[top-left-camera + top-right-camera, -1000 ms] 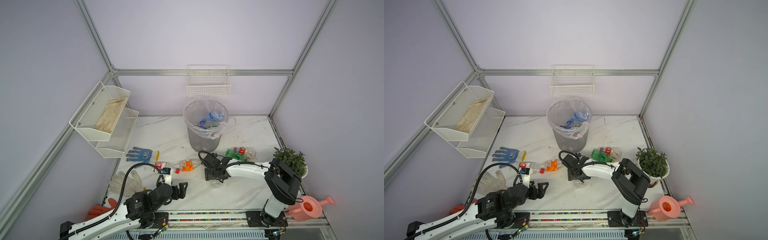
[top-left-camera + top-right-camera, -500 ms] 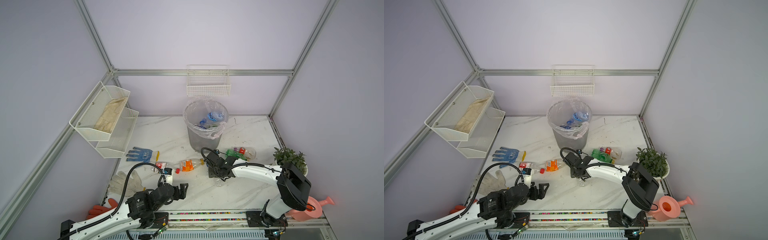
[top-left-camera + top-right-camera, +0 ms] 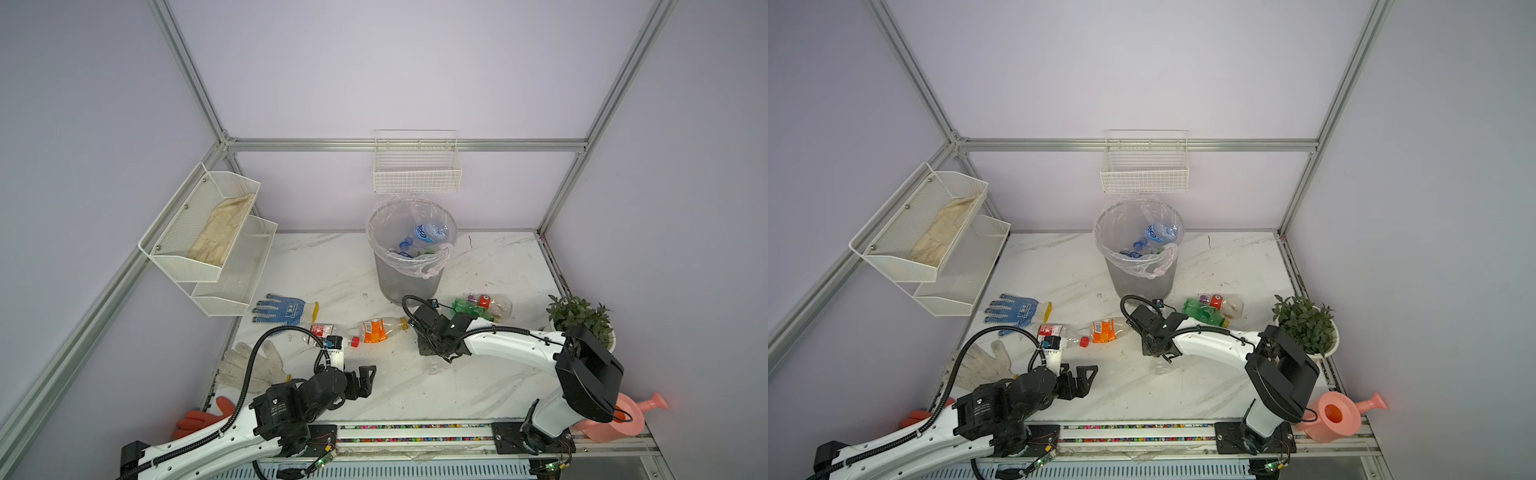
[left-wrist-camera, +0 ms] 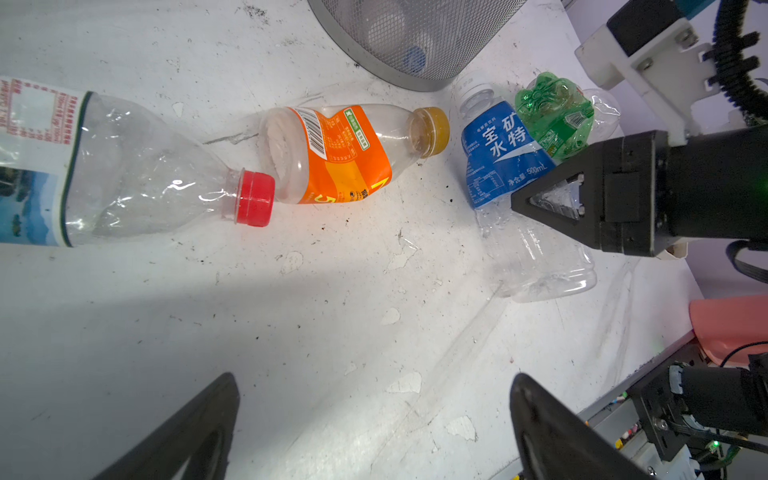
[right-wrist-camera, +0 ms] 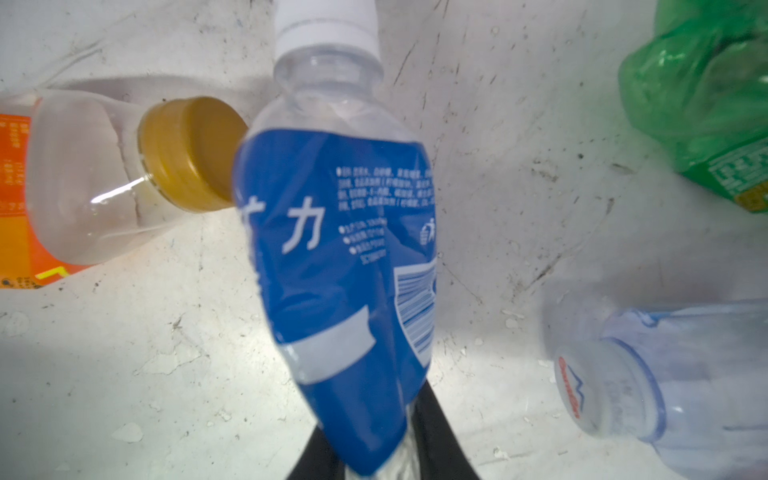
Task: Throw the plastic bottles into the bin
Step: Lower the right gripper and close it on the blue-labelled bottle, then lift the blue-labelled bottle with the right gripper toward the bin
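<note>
We enter: blue-labelled bottle (image 3: 435, 368), in both top views only its clear base showing, the rest under the right gripper (image 3: 434, 353); red-capped bottle (image 4: 137, 183), base cut off at the left wrist view's edge; bottles (image 3: 428, 233) inside the bin (image 3: 409, 286), too small to count.

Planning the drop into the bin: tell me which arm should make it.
Right. The right gripper is shut on the blue-labelled bottle, just in front of the bin. The left gripper is open, empty and farther from it.
</note>
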You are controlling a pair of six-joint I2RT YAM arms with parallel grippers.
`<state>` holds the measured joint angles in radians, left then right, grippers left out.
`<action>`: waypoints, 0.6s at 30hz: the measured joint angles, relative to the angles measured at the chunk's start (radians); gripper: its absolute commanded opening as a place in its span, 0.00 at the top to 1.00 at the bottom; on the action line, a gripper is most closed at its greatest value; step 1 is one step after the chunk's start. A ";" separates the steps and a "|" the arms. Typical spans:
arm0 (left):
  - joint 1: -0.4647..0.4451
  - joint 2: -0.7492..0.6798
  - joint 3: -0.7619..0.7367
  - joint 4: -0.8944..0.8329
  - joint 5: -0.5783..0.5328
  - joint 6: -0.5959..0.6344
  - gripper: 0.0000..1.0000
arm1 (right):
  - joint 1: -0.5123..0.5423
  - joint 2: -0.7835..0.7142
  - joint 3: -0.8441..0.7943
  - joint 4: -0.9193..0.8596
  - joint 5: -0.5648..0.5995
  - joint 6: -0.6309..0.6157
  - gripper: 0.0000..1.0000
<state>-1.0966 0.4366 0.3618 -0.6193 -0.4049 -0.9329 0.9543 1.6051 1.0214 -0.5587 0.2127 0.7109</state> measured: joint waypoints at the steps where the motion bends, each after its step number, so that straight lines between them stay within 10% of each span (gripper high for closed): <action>1: 0.000 -0.006 0.000 0.000 0.000 0.000 0.00 | 0.000 0.000 0.003 -0.003 0.000 -0.001 0.80; 18: 0.000 -0.100 -0.011 -0.011 -0.005 -0.010 0.00 | 0.001 -0.009 0.137 -0.088 0.002 -0.024 0.95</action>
<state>-1.0966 0.3370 0.3504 -0.6308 -0.4095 -0.9432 0.9550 1.5963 1.1584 -0.6464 0.2150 0.6868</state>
